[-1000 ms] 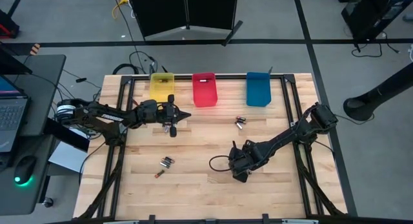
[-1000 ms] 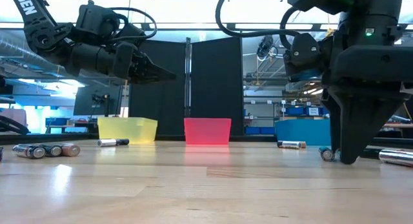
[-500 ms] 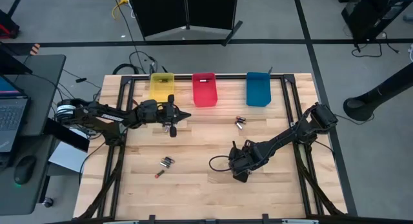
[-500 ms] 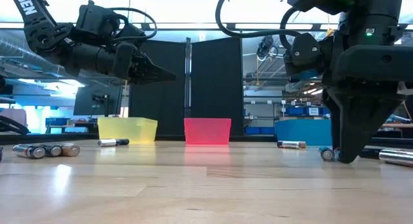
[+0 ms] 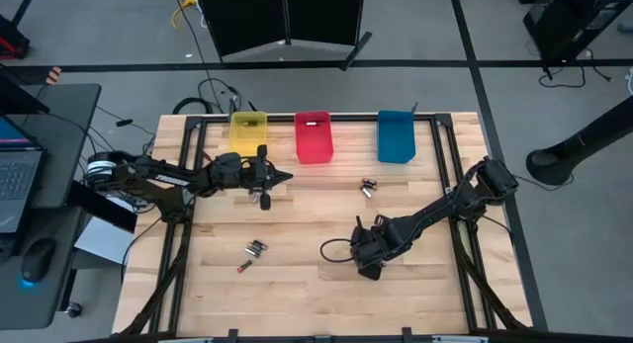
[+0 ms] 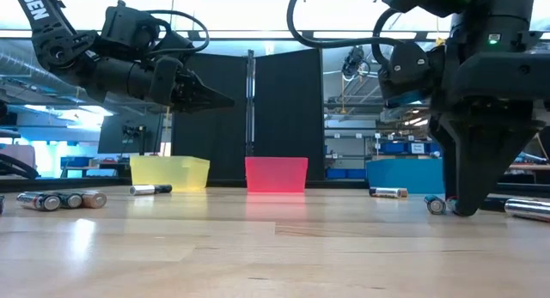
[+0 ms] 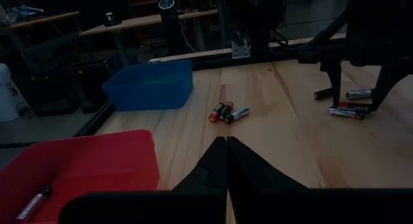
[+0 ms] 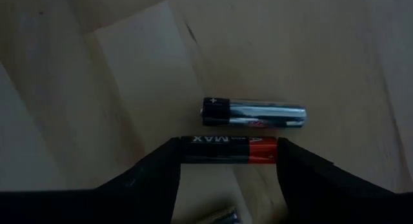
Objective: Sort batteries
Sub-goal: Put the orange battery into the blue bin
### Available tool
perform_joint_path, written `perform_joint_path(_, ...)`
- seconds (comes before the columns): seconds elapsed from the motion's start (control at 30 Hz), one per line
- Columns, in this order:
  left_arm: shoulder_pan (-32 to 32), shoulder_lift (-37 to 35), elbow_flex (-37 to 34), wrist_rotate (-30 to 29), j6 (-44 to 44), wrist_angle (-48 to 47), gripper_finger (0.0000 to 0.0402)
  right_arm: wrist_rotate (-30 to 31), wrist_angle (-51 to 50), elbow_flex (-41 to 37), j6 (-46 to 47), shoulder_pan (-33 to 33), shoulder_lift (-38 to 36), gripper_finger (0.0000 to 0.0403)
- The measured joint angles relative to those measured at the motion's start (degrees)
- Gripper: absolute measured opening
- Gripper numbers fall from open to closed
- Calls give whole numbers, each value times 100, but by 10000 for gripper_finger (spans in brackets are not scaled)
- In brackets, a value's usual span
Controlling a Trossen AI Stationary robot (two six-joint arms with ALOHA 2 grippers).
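My right gripper (image 8: 229, 161) points straight down at the table's near middle (image 5: 368, 268). It is closed on the battery, with its fingers at the two ends of a black-and-red battery (image 8: 229, 150) lying on the wood. A silvery battery (image 8: 255, 113) lies just beyond it. My left gripper (image 5: 285, 175) hangs shut and level above the table before the yellow bin (image 5: 248, 131), holding nothing. More batteries lie near the blue bin (image 5: 368, 187) and at the near left (image 5: 255, 248). My right gripper comes from above with one finger (image 8: 164, 169) at each end of the black-and-red battery, along its length. The battery lies flat on the table. The fingers touch its ends (image 8: 274, 150) and grip it.
Yellow, red (image 5: 313, 136) and blue (image 5: 396, 135) bins stand in a row at the far edge. A battery (image 7: 35, 201) lies in the red bin. A black cable loop (image 5: 331, 250) lies beside my right gripper. Bare wood spreads across the near middle.
My right gripper's fingers have drawn closer together around the black-and-red battery while staying in place low over the table. The battery has not moved.
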Motion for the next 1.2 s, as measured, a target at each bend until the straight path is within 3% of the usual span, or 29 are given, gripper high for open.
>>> perform_joint_path(0.37, 0, 0, 0, -2, 0, 0, 6, -259, -555, 544, -33, 2, 13, 226)
perform_joint_path(0.63, 0, 1, 0, -2, 2, 37, 6, -179, -2168, 1341, -46, -366, 13, 226)
perform_joint_path(0.9, 2, 1, 0, -2, 2, 55, 6, 687, -3701, 2099, -874, -1765, 13, 226)
perform_joint_path(1.2, 1, 2, 0, -2, 2, 42, 6, 1465, -3989, 2238, -3599, -4135, -120, 225)
